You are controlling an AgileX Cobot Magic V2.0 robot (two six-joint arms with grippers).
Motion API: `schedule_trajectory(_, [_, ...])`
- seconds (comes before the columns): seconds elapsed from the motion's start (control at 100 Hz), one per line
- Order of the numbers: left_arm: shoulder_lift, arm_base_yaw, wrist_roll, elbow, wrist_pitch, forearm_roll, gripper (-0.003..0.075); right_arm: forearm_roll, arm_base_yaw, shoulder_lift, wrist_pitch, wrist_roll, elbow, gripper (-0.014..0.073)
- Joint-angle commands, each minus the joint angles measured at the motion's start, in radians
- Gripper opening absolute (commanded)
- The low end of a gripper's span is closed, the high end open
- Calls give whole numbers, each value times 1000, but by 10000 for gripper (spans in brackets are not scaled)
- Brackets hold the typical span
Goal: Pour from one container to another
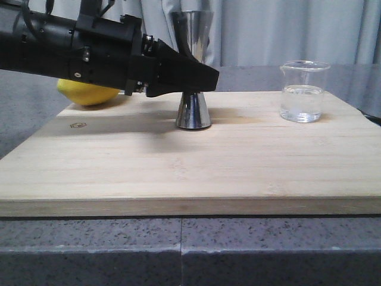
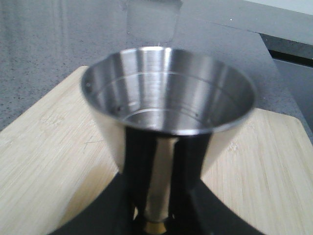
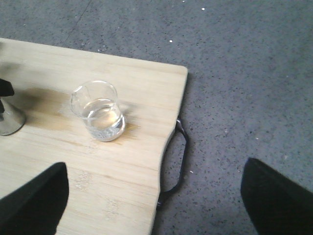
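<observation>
The steel jigger [image 1: 193,71] stands upright near the middle of the bamboo board [image 1: 178,167], slightly toward the far side. The left gripper [image 1: 196,77] reaches in from the left at the height of its waist, and its black fingers [image 1: 178,74] clasp the narrow middle of the jigger. From the left wrist camera the jigger [image 2: 168,93] fills the view: its open upper cup looks empty and dry, and a dark finger [image 2: 139,171] sits on each side of the stem, pressed against it, with the gold band [image 2: 156,226] just showing below.

The glass beaker [image 1: 304,90] sits on the right part of the board, well apart from the jigger, upright and about half full of clear liquid. In the right wrist view the beaker [image 3: 98,111] stands alone on the wood, its pouring lip turned toward the jigger's base [image 3: 9,120]. The right gripper [image 3: 156,196] hangs above it with its two fingers [image 3: 36,198] spread wide, touching nothing.

A yellow lemon [image 1: 89,92] lies at the far left of the board, partly hidden behind the left arm. The board rests on a grey speckled counter [image 1: 178,250].
</observation>
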Motion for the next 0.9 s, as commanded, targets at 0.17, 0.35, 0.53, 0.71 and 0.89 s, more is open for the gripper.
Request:
schedule_trajectory(0.17, [-42,-9,0,-26,59,-76,92,32,43,99,62,-25,-143,647])
schedule_trajectory(0.35, [-42,-9,0,-26,59,-76,92,31,45,107,59,-27,-143,647])
schedule_trajectory(0.53, [-42,-9,0,-26,59,-76,92,52,45,85,0,-47,-126,646])
schedule_trajectory(0.71, [-42,-9,0,-26,59,-76,91,201,45,57,-47,-168,-85,647])
schedule_trajectory(0.89, [-42,-9,0,-26,59,-76,91,178,55,34,-174,-159,-35,647])
